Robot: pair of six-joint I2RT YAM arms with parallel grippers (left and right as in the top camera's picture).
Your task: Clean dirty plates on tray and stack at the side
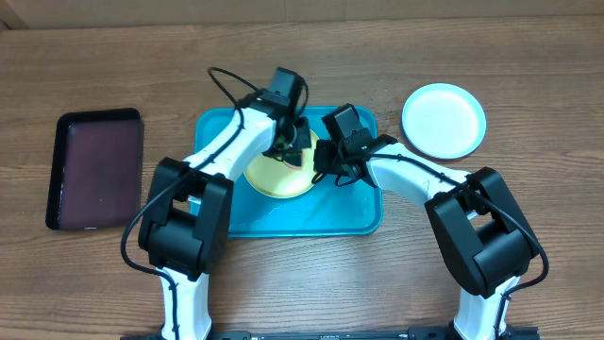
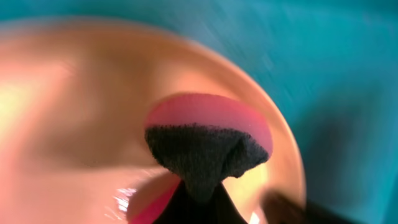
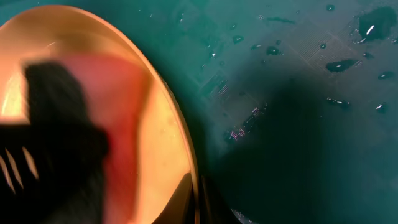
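Left gripper [image 1: 291, 148] clenched on a dark scrub pad [image 2: 202, 149]. The pad is wiping the yellow plate [image 1: 274, 178] with its red sponge side, mid tray [image 1: 283, 219]. Right gripper [image 1: 327, 170] closed, looks pinched on that plate's right rim, plate lying to its left. Pale plate [image 1: 444, 121] sits on the surface right of the tray. Right arm is nearer to it.

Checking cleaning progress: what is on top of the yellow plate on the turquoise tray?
A dark pad, held by the left gripper, presses on the yellow plate with its pink-red sponge side. Whatever lies on the plate under the pad and the arm is hidden.
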